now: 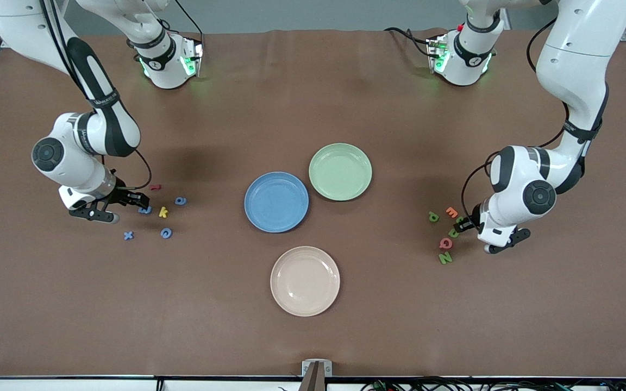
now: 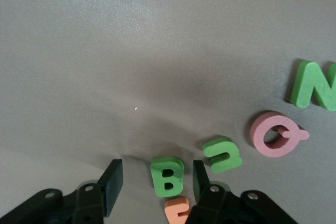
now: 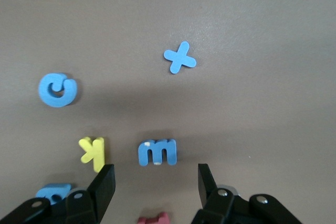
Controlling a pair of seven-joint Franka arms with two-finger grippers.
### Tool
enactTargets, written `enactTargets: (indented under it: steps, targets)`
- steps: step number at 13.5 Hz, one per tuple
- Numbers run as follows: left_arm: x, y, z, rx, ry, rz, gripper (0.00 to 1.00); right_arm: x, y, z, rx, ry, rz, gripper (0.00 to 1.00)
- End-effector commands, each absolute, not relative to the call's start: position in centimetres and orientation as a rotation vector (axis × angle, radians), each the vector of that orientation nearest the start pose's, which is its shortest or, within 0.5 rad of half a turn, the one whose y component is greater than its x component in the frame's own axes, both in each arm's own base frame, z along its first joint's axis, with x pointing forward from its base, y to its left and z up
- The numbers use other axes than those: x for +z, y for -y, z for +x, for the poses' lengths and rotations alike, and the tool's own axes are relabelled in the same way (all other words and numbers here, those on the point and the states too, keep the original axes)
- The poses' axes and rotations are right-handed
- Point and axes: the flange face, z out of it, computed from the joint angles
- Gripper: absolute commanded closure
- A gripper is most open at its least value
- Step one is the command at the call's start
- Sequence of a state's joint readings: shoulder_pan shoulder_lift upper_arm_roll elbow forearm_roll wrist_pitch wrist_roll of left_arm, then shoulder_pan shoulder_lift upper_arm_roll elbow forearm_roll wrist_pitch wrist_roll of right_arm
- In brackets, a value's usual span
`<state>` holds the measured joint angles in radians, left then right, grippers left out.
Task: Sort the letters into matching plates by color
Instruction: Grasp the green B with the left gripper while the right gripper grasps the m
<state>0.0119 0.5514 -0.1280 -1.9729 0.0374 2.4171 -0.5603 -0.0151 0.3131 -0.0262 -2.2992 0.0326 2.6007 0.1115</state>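
A: Where do the letters sit?

B: The green B [image 2: 167,176] lies flat on the desk [image 1: 313,98] toward the left arm's end, between the parted fingers of the left claw [image 2: 157,179], which touch nothing. Just beside it lie a green hooked letter [image 2: 223,154], a pink Q [image 2: 275,134], a green N [image 2: 313,85] and an orange letter [image 2: 177,209] (half hidden under the claw). A green P [image 1: 433,216] lies a little apart.

A: And the blue ones?

B: Toward the right arm's end. The blue m [image 3: 157,152] lies flat just ahead of the right claw [image 3: 156,182], whose fingers stand apart and empty. Near it are a yellow k [image 3: 93,152], a blue c [image 3: 57,89], a blue x [image 3: 179,58], another blue letter [image 3: 54,192] and a red letter [image 3: 153,219].

A: The plates?

B: The blue plate [image 1: 276,202] and the pale green plate [image 1: 340,171] lie close together at mid-desk; the beige plate [image 1: 305,280] lies nearer the front camera.
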Motion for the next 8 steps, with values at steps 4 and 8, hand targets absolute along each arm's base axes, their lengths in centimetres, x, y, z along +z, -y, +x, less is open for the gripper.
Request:
enactTargets:
  steps: [4,8]
  targets:
    - [17.3,6.7,60.0,0.178,0.706,-3.068,0.41,17.8,1.4,52.5,0.01,-0.318,-3.12,0.27]
    - [17.0,6.9,59.9,0.187,0.701,-3.068,0.79,17.3,1.9,52.8,0.012,-0.327,-3.121,0.27]
